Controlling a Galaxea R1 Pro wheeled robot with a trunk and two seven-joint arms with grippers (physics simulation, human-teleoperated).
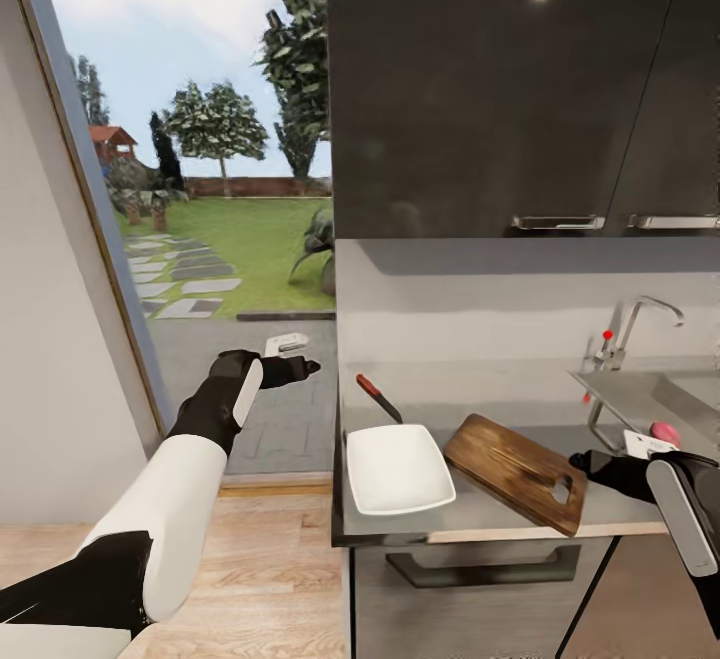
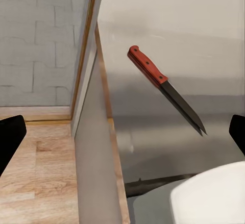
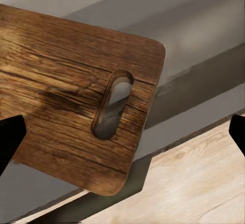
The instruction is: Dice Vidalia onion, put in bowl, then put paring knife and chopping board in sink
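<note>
Wooden grained board (image 1: 518,471) with slot lies diagonally, overhanging the grey counter (image 1: 480,514); both grippers (image 1: 300,369) (image 1: 585,463) open, empty.

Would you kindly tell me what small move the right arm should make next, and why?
Probably swing the right pincer toward the sink, where something pinkish, likely the onion, shows. The pincer is open and empty, hovering by the chopping board at its handle-hole end, which overhangs the countertop edge. The onion must come out first.
</note>
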